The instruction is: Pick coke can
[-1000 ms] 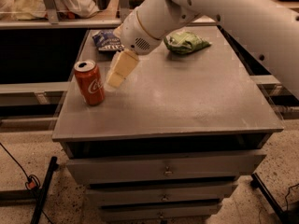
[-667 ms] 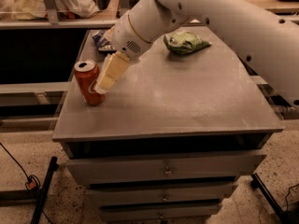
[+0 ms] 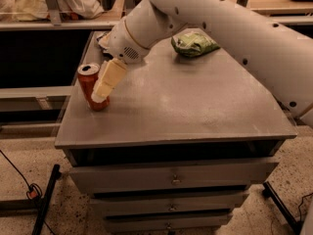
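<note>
Working the grasp step: coke can [image 3: 88,84] sits by the left edge of the cabinet top [image 3: 195,106], gripper [image 3: 101,93] up against its right side, whether it's clamped I can't tell, so next I'd confirm closure before lifting straight up.

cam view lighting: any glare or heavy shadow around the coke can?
Camera view: dim, warm light; mild sheen across the middle of the tabletop, no harsh glare. Camera view: coke can evenly lit, its silver top brightest; the claw, against the can's table-side face, throws no strong shadow. Camera view: deep black left of the table and under its top.
</note>
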You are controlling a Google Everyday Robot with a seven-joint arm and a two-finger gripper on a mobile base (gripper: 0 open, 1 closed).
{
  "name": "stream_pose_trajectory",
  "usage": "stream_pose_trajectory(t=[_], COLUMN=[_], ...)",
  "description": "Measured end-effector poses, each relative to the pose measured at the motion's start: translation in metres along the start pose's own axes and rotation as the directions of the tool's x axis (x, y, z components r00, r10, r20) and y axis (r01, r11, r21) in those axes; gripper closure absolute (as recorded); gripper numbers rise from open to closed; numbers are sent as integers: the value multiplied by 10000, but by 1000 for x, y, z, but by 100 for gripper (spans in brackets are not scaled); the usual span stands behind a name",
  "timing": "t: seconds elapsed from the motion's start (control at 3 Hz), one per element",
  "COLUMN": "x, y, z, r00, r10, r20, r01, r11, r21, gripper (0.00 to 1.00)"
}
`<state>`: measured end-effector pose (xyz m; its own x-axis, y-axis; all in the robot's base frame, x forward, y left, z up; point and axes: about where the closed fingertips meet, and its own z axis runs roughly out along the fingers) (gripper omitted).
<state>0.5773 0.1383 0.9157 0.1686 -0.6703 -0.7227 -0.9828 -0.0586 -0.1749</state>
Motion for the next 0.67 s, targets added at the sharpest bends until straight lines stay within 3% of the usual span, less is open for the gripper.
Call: stream_pose_trajectory(t=[0.67], x=[2], y=[0], z=[7], r00=[9999], r10=[160], r20=[10], r01=[-160], r11=[9995], r21=[-271], gripper=[0])
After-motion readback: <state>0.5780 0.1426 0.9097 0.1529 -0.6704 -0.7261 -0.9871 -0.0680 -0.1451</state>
